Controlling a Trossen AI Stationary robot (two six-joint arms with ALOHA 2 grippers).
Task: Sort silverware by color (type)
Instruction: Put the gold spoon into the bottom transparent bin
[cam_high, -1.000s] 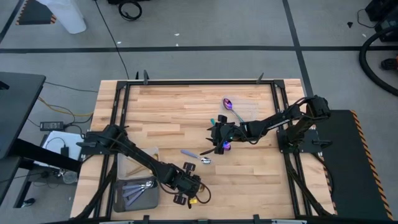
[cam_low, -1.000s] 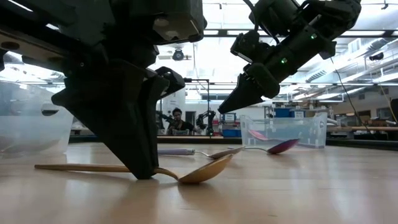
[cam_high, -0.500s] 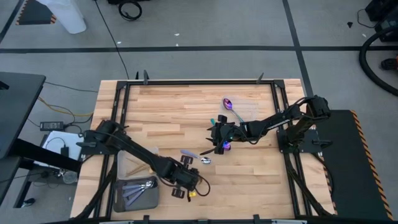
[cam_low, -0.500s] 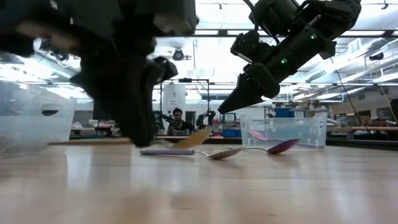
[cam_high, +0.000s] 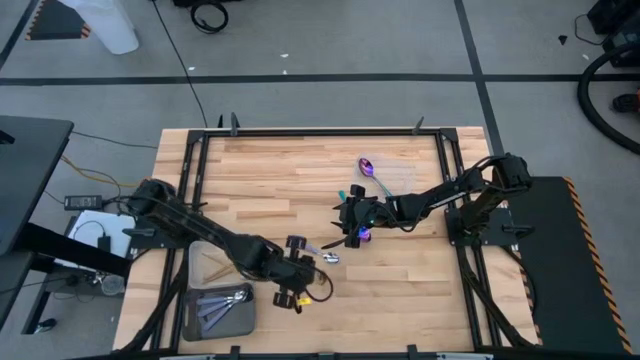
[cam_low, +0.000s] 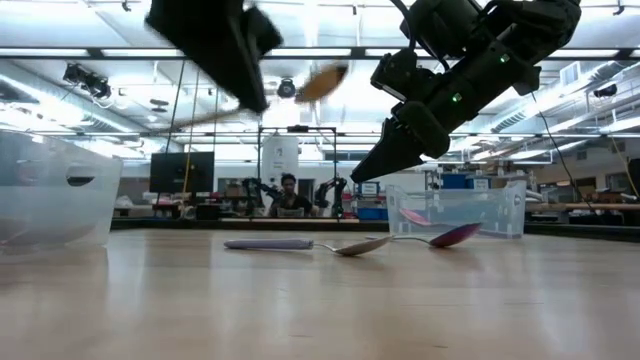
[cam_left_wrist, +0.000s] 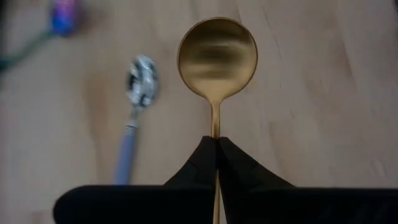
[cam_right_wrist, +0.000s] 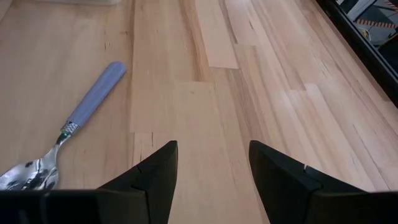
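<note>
A matte gold spoon (cam_left_wrist: 217, 59) is framed by black fingers (cam_left_wrist: 199, 168). A mirror-silver bowl and lavender handle are shown on another spoon (cam_right_wrist: 68, 127). Iridescent purple-blue is seen on a third spoon (cam_high: 366, 166). The table (cam_high: 280, 180) is patterned in pale wood planks.

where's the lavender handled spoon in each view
High view: lavender-handled spoon lies mid-table, beside the left gripper.
Low view: flat on the wood, centre.
Left wrist view: left of the held gold spoon, at.
Right wrist view: lower left.
Shared landmark: its shiny bowl.
</note>
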